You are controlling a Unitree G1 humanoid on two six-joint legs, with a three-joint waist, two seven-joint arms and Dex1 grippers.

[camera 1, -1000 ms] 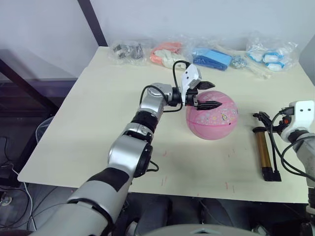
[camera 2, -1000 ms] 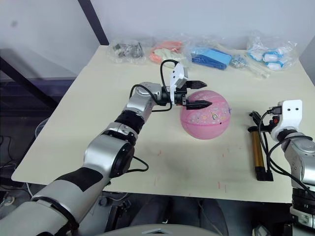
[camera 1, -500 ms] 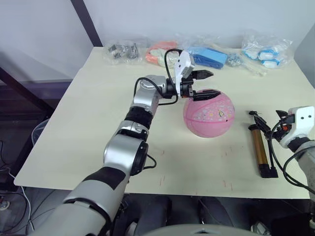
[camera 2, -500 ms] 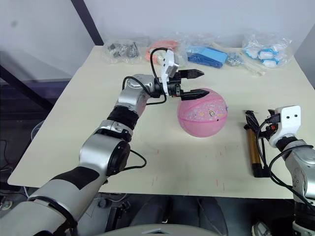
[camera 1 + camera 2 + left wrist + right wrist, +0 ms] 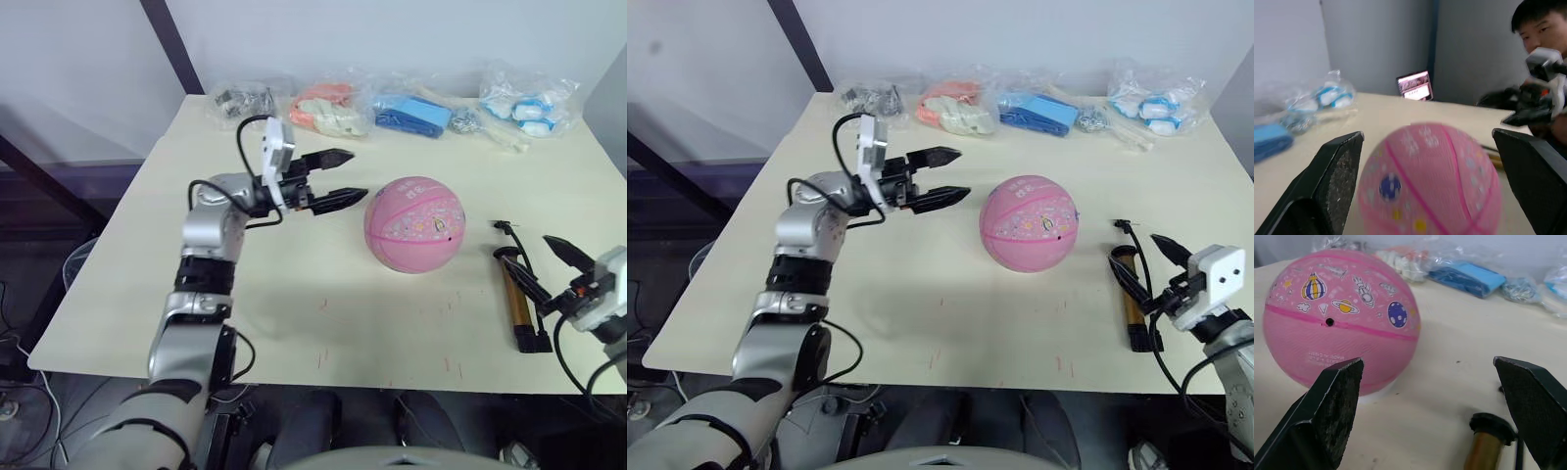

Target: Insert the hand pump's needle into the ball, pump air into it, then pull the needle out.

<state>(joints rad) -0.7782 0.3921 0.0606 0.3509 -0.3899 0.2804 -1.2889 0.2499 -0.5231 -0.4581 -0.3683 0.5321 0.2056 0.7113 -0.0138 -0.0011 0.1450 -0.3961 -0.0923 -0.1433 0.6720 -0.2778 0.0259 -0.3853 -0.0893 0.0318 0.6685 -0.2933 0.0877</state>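
The pink ball [image 5: 414, 223] rests mid-table, its valve hole [image 5: 1329, 322] turned toward my right gripper. My left gripper [image 5: 359, 174] hovers open just left of the ball, clear of it, its fingers [image 5: 1327, 186] pointing at it. The hand pump [image 5: 517, 304] lies flat to the ball's right, its bronze barrel running toward the front edge. Its thin black hose [image 5: 511, 240] curls off the far end. The needle is too small to make out. My right gripper [image 5: 1144, 269] is open, low at the front right, over the pump's barrel and touching nothing.
Several clear bags [image 5: 419, 110] of small items line the table's back edge. A person [image 5: 1542, 29] sits beyond the table's right side. The table's front edge [image 5: 323, 377] runs close behind the pump's near end.
My left gripper has pulled back leftward off the ball's top and now stands apart from it. My right gripper has moved toward the front, fingers now reaching over the pump.
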